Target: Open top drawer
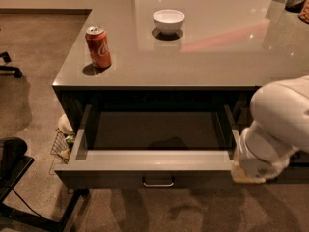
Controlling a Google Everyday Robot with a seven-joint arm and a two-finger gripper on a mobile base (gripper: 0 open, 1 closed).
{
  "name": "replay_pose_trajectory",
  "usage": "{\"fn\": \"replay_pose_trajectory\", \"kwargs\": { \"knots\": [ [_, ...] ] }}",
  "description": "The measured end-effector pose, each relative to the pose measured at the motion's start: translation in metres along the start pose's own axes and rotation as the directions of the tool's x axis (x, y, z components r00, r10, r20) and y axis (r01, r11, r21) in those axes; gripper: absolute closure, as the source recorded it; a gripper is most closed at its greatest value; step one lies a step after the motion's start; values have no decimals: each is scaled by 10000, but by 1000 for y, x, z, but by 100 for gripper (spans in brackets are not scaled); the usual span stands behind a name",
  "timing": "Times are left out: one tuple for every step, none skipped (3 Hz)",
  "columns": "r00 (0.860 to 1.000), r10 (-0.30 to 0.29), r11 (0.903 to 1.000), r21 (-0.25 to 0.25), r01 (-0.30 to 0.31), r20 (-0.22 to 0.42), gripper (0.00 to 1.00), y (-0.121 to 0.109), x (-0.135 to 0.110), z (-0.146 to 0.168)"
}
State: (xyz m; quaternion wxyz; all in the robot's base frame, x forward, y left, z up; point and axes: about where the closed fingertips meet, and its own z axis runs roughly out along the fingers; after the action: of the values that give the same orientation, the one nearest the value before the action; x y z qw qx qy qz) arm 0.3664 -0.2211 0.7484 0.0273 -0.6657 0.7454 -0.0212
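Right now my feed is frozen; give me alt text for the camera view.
The top drawer stands pulled well out from under the counter, its shallow interior exposed. The gripper is beside the right end of the drawer front, below the white arm. A red can and a white bowl sit on the counter.
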Motion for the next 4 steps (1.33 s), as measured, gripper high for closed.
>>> {"fn": "replay_pose_trajectory", "kwargs": {
  "knots": [
    [9903, -836, 9944, 740, 756, 1108, 47, -53, -23, 7],
    [9703, -1612, 9834, 1121, 1425, 1803, 27, -106, -51, 8],
    [9605, -2033, 9778, 906, 1890, 1901, 42, -134, -84, 35],
    [9649, -1930, 9811, 478, 1874, 1781, 65, -149, -106, 71]
  ]
}}
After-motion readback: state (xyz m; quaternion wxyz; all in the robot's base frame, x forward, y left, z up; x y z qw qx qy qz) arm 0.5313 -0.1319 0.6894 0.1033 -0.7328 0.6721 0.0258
